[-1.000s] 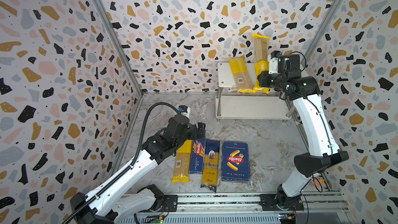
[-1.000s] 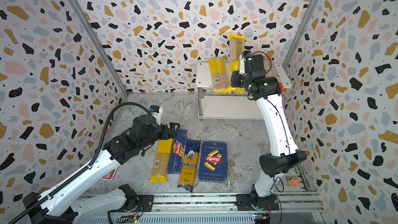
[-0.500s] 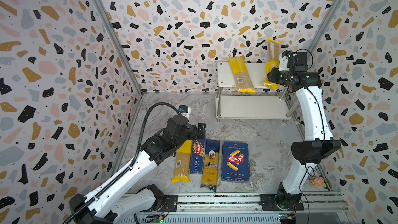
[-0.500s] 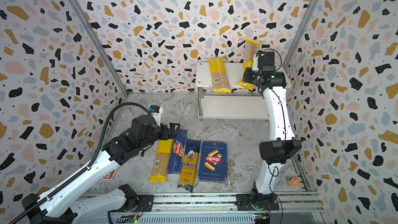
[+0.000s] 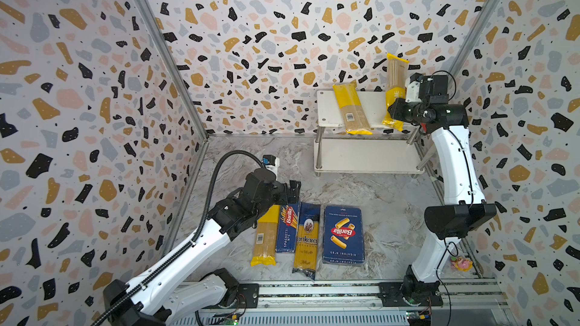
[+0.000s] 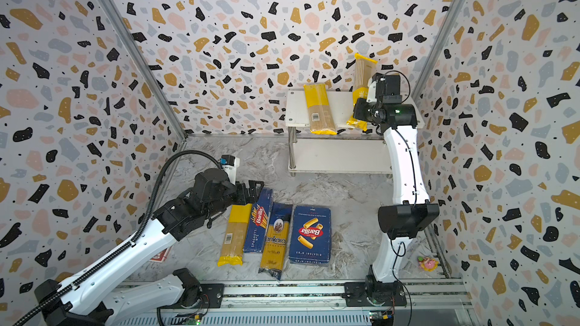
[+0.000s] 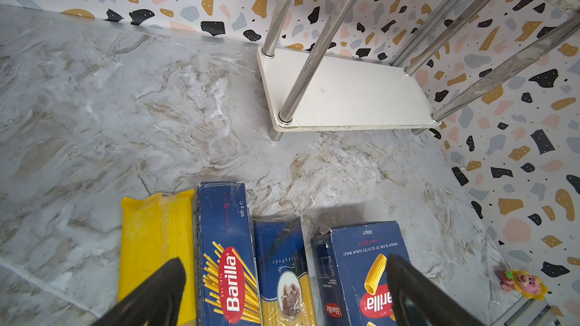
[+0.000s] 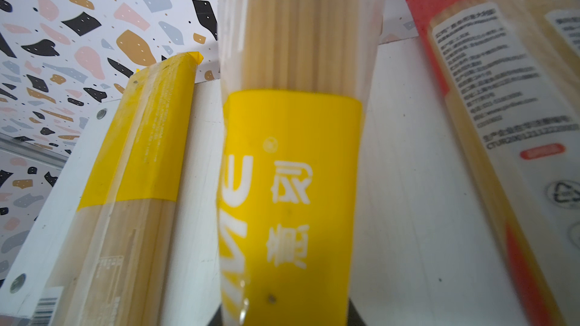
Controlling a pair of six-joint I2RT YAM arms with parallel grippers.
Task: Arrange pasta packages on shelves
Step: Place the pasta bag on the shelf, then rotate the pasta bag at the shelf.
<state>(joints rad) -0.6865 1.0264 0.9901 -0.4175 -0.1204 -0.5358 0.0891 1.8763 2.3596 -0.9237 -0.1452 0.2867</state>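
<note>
Here, our right tool (image 5: pixel 394 111) is gripping a yellow spaghetti bag (image 5: pixel 396 72) by its lower end. We are holding it nearly upright at the rack's (image 5: pixel 326 112) top board, between another yellow bag (image 5: pixel 353 111) and a red bag (image 8: pixel 489 114) lying there. Our left tool (image 5: pixel 294 190) is hovering wide open over the slim Barilla box (image 5: pixel 287 227) on the tabletop (image 5: pixel 392 202).

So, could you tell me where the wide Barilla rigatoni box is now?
In both top views the rigatoni box lies flat on the marble tabletop, at the row's right end, beside the Ankara bag.
</note>
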